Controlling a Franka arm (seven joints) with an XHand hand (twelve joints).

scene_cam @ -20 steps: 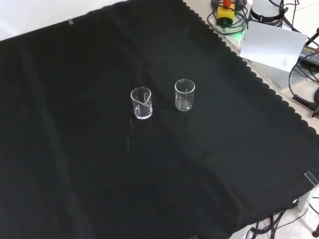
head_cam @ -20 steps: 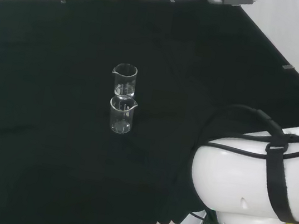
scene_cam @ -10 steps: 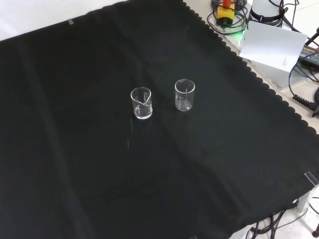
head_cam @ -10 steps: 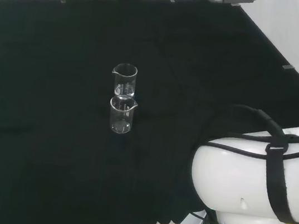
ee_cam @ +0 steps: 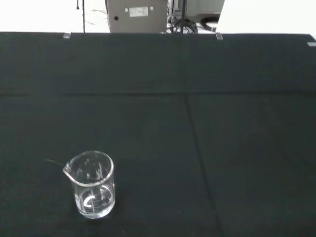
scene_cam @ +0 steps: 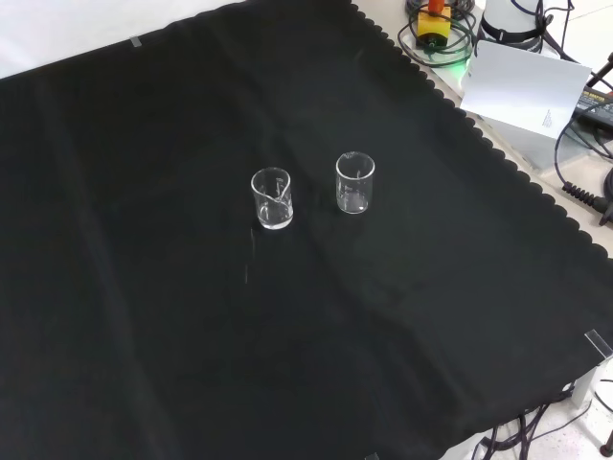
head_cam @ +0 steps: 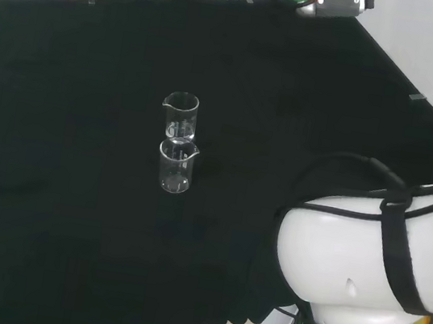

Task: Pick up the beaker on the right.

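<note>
Two clear glass beakers stood upright on a counter (scene_cam: 144, 316) draped in black cloth. In the front view, the right beaker (scene_cam: 354, 182) sat near the cloth's middle, with the left beaker (scene_cam: 271, 198) close by at its 9 o'clock, not touching. Whether the fingers were apart or together could not be told. The arm's white link (head_cam: 369, 258) rose at the head view's 4 o'clock.

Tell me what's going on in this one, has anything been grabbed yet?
Nothing has been grabbed. Two clear beakers stand upright and apart on the black cloth: in the front view, one on the left and one on the right. In the head view they line up one behind the other. Both look empty and nothing touches them.
</note>
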